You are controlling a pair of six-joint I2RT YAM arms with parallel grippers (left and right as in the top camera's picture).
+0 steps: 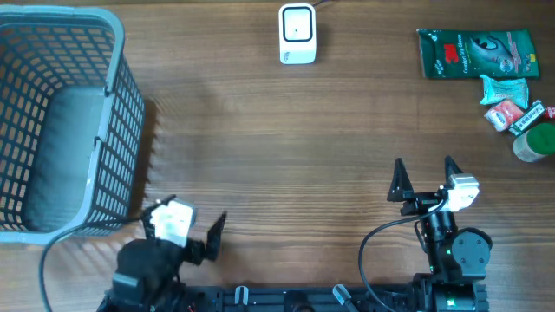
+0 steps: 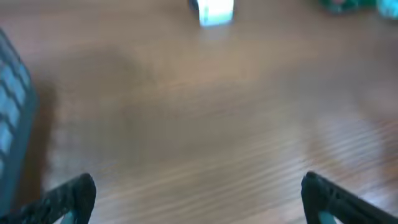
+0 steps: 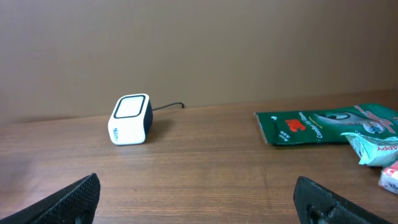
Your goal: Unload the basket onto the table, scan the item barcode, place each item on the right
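1. The right gripper (image 1: 423,169) sits at the near edge of the table (image 1: 286,130) with its jaws spread fully wide and nothing between them. It looks parked there and ready to reach for something.
2. The left gripper (image 2: 199,186) is in motion near-left with its jaws just as wide, also empty. Its wrist view shows only bare wood between the fingers.
3. The scanner (image 1: 297,33) stands upright at the far centre. Its window faces the arms, probably so that either one can hold a barcode up to it.
4. The items to scan lie far right, well apart from both grippers. They are a flat green packet (image 1: 473,54), a small teal packet (image 1: 505,87) just nearer, a red-and-white piece (image 1: 505,114) and a green round thing (image 1: 538,140) at the edge. No barcode shows from here.
5. The grey basket (image 1: 130,113) stands far left, beside the left arm. It is likely the drop-off for scanned goods, which would make the right arm the natural picker.
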